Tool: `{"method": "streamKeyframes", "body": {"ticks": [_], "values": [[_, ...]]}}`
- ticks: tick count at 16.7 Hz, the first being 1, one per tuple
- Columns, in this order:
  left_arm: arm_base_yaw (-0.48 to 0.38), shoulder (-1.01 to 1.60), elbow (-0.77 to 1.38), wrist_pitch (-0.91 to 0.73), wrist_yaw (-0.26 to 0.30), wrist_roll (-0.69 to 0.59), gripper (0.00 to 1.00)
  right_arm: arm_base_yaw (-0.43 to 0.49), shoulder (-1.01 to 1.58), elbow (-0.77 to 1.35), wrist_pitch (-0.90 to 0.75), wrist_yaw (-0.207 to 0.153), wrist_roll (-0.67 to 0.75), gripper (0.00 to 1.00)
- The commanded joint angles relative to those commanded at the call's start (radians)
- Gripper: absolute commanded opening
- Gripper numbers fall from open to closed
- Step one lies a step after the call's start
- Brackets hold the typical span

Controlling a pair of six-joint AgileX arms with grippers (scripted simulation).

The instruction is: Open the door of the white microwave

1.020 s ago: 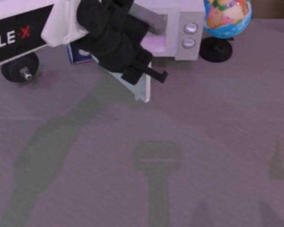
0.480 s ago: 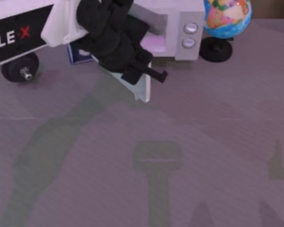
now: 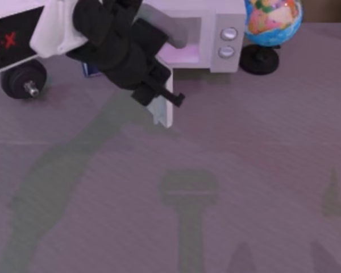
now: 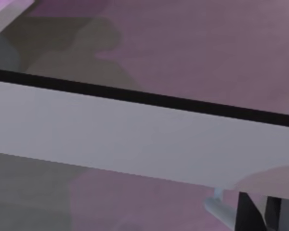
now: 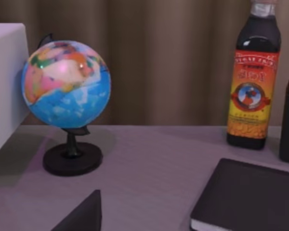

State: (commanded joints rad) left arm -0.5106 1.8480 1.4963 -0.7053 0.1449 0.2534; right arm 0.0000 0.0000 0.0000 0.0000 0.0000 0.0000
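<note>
Swinging out from the white microwave at the desk's far edge, the door stands open with the left claw at it.

From above, the door juts toward the desk's middle, its free end nearest the viewer, and the pale interior shows behind it; the left claw sits against the door's upper edge, but whether its fingers are clamped or spread I cannot tell. A globe stands just beside the microwave toward the far right corner, a dumbbell near the far left. The left wrist view shows the door's white edge with a black strip along it, over the desk. The right wrist view shows the globe, a sauce bottle and a black book; a dark tip of the right claw shows at the bottom left.
</note>
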Motion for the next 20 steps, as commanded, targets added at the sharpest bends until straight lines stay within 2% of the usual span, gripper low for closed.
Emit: {"method": "streamKeyframes", "body": {"ticks": [3,20], "values": [[0.012,-0.011,-0.015,-0.002,0.017,0.031,0.0,0.0,0.0,0.0,0.0,0.0,0.0,1.0],[0.012,-0.011,-0.015,-0.002,0.017,0.031,0.0,0.0,0.0,0.0,0.0,0.0,0.0,1.0]]}}
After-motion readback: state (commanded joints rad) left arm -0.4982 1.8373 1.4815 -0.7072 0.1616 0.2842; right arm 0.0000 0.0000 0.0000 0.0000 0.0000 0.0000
